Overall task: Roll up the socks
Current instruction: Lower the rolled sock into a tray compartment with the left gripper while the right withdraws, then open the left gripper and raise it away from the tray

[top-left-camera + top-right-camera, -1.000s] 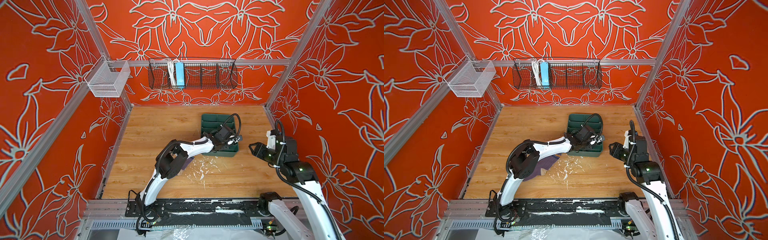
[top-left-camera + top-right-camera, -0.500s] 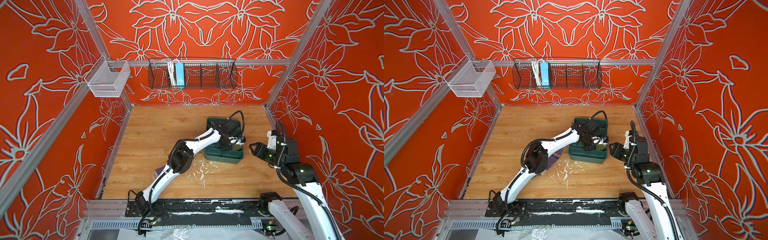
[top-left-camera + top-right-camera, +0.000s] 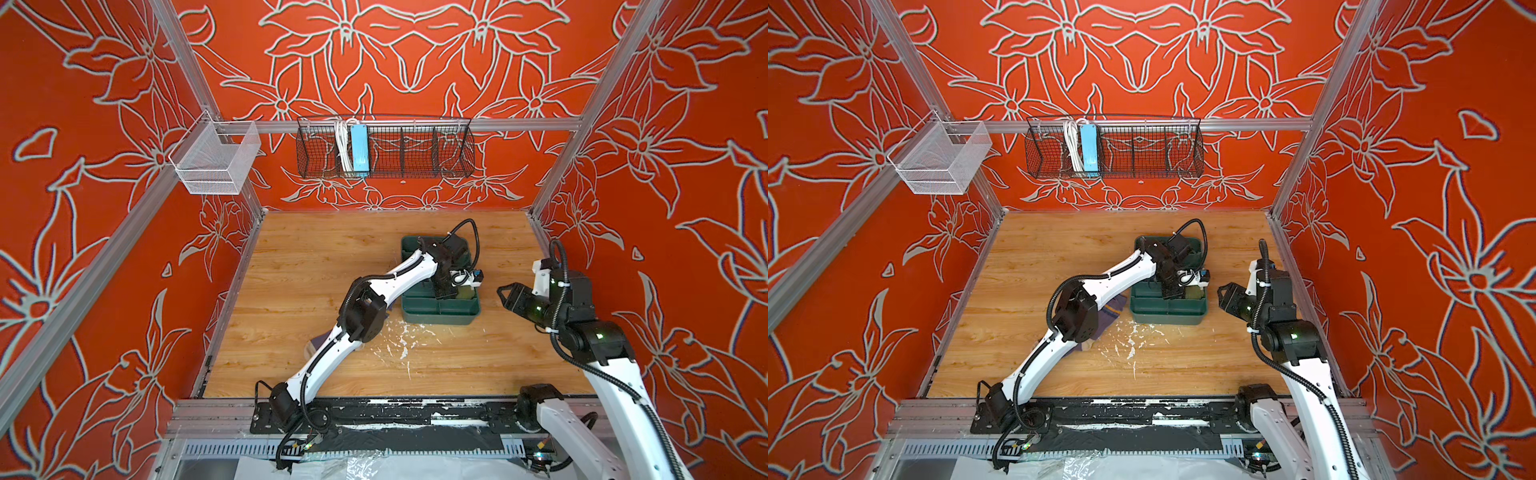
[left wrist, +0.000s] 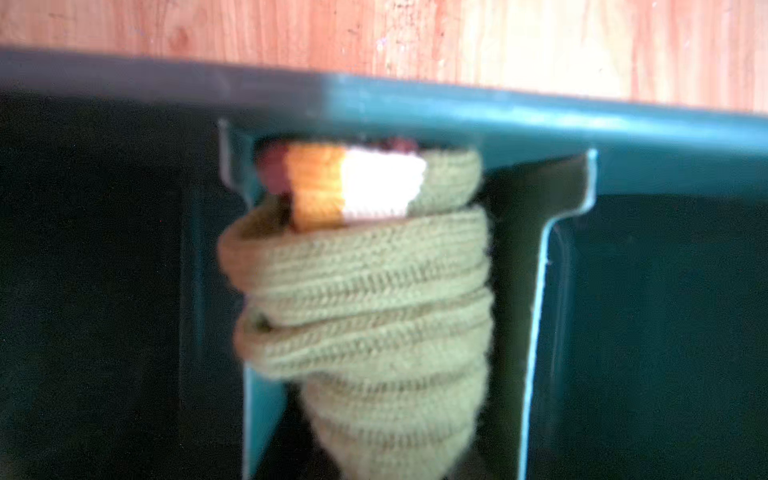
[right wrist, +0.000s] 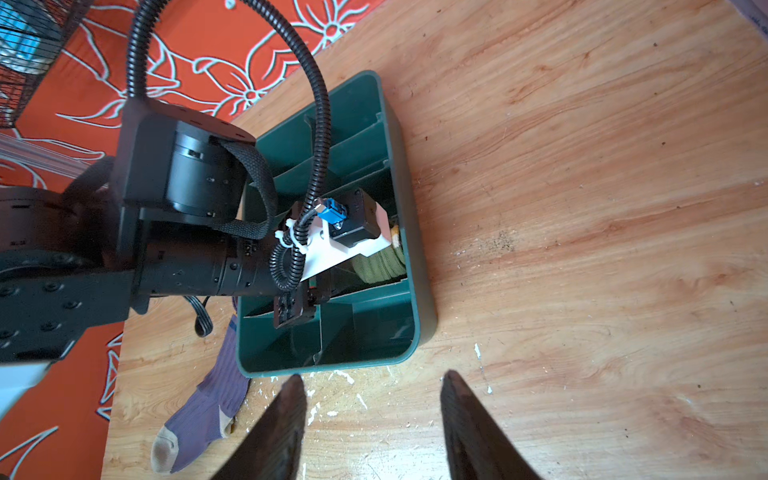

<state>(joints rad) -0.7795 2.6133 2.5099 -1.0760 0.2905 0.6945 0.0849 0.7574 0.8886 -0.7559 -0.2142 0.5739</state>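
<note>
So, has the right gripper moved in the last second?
No. The right gripper holds the same spot against the frame post, open, beside the green tray.

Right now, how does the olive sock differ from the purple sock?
The olive sock is rolled into a tight bundle; the purple sock lies flat and unrolled. The olive sock sits inside a compartment of the green bin; the purple sock lies on the wooden table beside the bin. The olive sock shows orange and white bands; the purple sock is ribbed, with beige toe and heel. Both are knitted socks.
</note>
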